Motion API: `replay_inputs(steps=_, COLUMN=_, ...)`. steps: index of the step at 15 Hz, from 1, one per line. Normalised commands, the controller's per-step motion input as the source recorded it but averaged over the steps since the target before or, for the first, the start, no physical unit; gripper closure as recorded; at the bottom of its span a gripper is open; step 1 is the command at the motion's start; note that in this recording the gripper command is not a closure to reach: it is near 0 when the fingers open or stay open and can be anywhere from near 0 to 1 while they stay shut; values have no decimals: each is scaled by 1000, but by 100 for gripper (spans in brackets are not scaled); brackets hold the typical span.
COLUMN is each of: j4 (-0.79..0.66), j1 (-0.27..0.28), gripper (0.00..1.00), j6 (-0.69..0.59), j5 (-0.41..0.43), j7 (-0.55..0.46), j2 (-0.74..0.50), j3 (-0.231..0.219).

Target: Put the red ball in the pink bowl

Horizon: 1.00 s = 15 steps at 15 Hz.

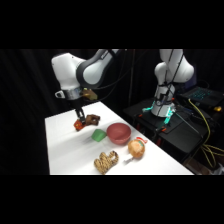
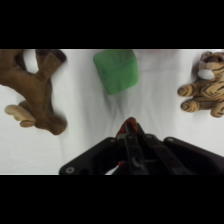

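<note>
The claw point(image 1: 78, 121) had closed on the red ball point(image 1: 78, 125) and held it well above the worktop point(image 1: 70, 150), beside the brown plush toy point(image 1: 92, 119). From the ball, the pink bowl point(image 1: 119, 132) lay toward the camera-right, beyond the green lump point(image 1: 98, 135). The wrist view showed ball point(image 2: 130, 125), lump point(image 2: 117, 70) and a tiger toy point(image 2: 205, 85), but no bowl.

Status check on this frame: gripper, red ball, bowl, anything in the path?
Gripper shut on red ball, near brown plush. Pink bowl empty. Green lump sits between gripper and bowl.
</note>
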Motion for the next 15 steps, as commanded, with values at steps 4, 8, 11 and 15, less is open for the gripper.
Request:
replay_inputs(steps=4, j4=-657, j1=122, gripper=8, j6=-19, j5=-116, j7=19, j2=-627, j3=-59)
replay_inputs(steps=8, j4=-820, j1=131, gripper=8, j6=195, j5=-98, j7=81, j2=-645, j3=-28)
replay_inputs(steps=11, j4=-724, j1=100, gripper=8, j6=274, j5=-95, j7=115, j2=-540, j3=-15)
replay_inputs(steps=15, j4=-514, j1=61, gripper=8, j6=304, j5=-117, j7=141, j2=-307, j3=-24)
